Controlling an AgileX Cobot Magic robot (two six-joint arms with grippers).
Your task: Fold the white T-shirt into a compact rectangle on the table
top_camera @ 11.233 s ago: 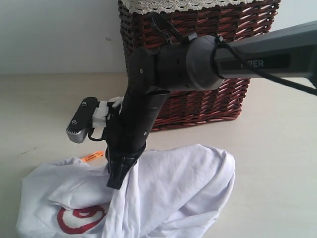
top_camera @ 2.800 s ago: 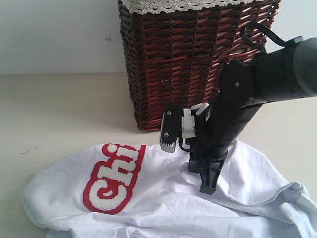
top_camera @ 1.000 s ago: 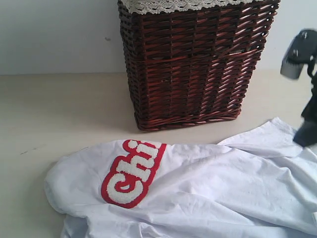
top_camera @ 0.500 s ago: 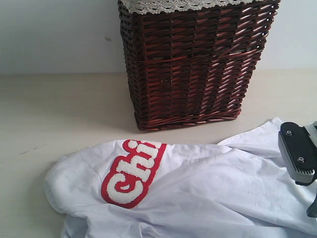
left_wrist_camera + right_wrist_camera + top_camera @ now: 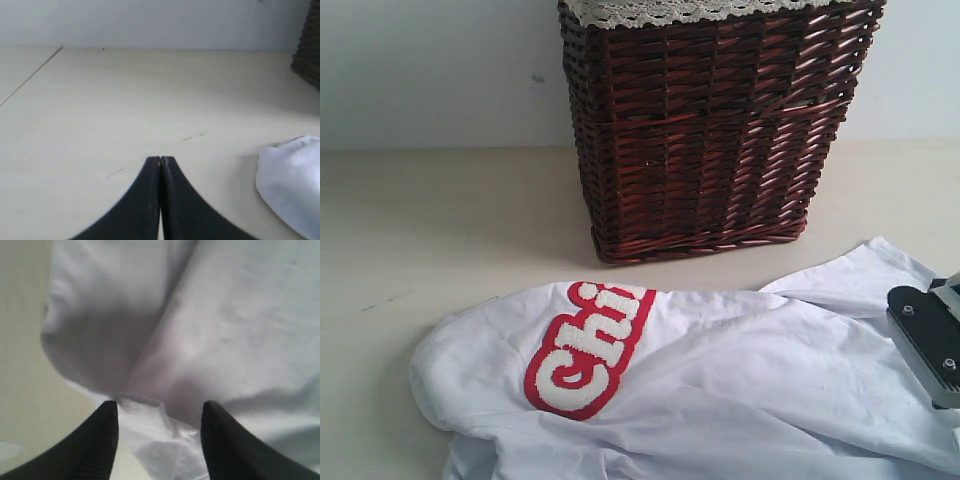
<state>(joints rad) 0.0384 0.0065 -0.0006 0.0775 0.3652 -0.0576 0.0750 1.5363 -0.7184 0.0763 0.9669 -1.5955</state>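
Left hand (image 5: 160, 161) and right hand (image 5: 159, 410) have black tapered fingers (image 5: 92, 445).

1. Exterior camera: low, near, facing the far basket (image 5: 705, 130).
2. My left wrist camera skims the table (image 5: 100, 100), sharing the left edge of the white T-shirt (image 5: 292, 185).
3. My right wrist camera peers down close onto it.

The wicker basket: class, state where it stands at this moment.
In the exterior view the wicker basket stands upright at centre on the table, just behind the white T-shirt.
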